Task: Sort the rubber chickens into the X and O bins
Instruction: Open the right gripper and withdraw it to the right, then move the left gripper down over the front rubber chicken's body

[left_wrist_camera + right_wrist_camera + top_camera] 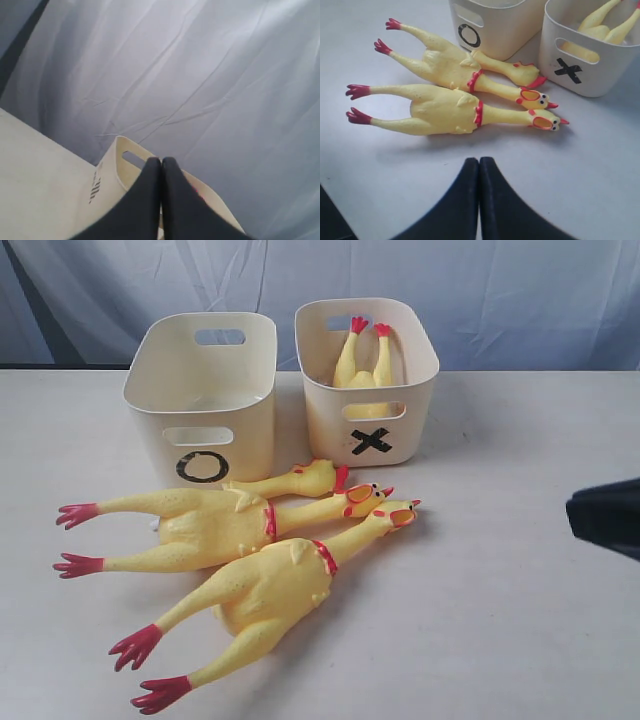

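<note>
Two long whole rubber chickens (215,528) (268,590) lie side by side on the table, heads toward the bins. A third chicken's head and neck lie just in front of the O bin (160,405). Another chicken stands feet-up inside the X bin (328,425). My right gripper (479,161) is shut and empty, hovering short of the nearer chicken (450,111); it shows as a dark shape (588,515) at the right edge. My left gripper (161,161) is shut and empty, raised near the X bin (117,172).
The bins stand side by side at the back of a white table (500,580), against a pale blue cloth backdrop (500,290). The O bin (492,30) and X bin (590,70) sit beyond the chickens in the right wrist view.
</note>
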